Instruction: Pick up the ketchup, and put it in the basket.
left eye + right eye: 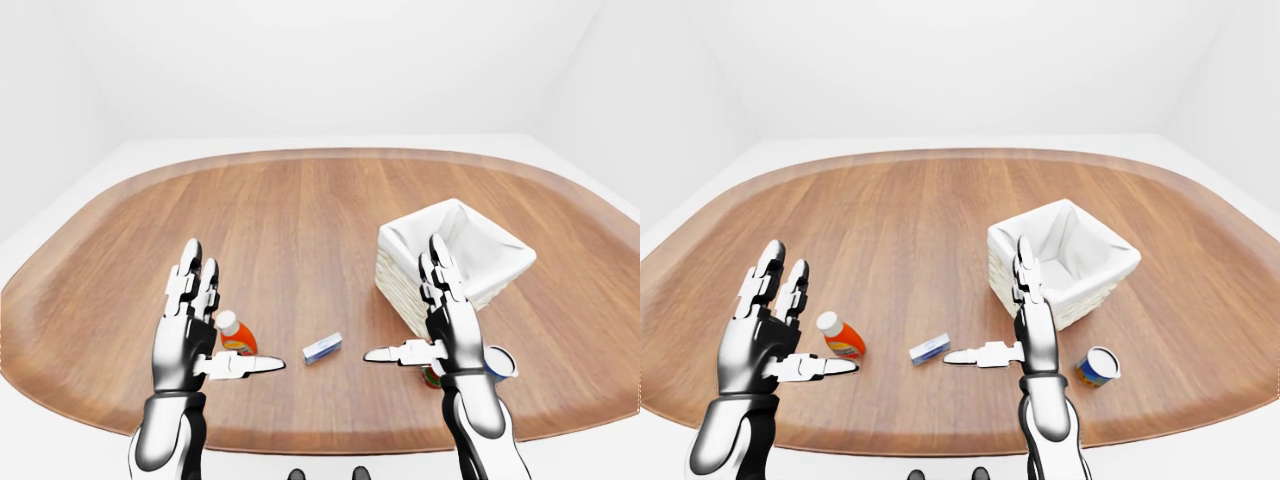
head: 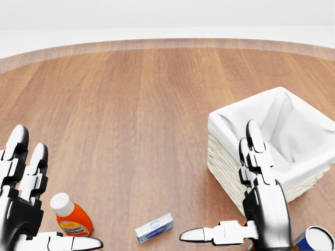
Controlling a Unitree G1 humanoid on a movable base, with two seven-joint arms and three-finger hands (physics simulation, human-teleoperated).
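Left hand (image 1: 765, 335), fingers spread and empty, hovers just left of the upright ketchup bottle (image 1: 841, 338) on the table (image 1: 900, 220); a careless reach could topple it. Right hand (image 1: 1025, 330), also open, hovers near the lined basket (image 1: 1065, 262).

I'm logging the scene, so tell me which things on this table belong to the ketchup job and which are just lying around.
Part of the job:
- ketchup, upright
- basket, white-lined
- left robot hand and right robot hand, both open

Lying about:
- small blue and white box
- blue can
- a red item, mostly hidden by the right robot hand
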